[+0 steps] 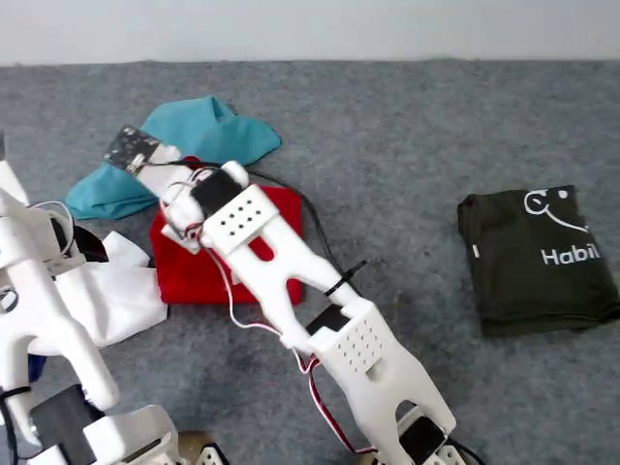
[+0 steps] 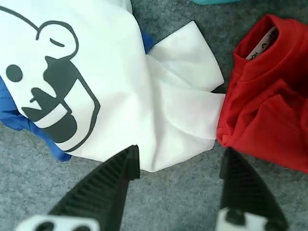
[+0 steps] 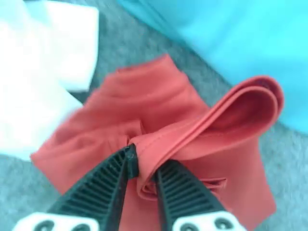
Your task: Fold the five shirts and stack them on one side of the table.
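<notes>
My right gripper (image 3: 144, 166) is shut on a raised fold of the red shirt (image 3: 159, 120), which lies crumpled on the grey table (image 1: 407, 126) left of centre. The red shirt (image 1: 208, 266) sits under the right arm in the high view. My left gripper (image 2: 180, 166) hangs open above the edge of a white shirt (image 2: 120, 86) with a black print, close to the red shirt (image 2: 269, 96). A blue shirt (image 2: 29, 122) peeks out from under the white one. A teal shirt (image 1: 194, 136) lies bunched behind the red one. A dark green shirt (image 1: 538, 257) lies folded at the right.
The white shirt (image 1: 107, 295) spreads at the table's left under the left arm (image 1: 39, 300). The right arm (image 1: 329, 329) crosses the middle of the table diagonally. Bare grey surface lies between the red shirt and the folded green one.
</notes>
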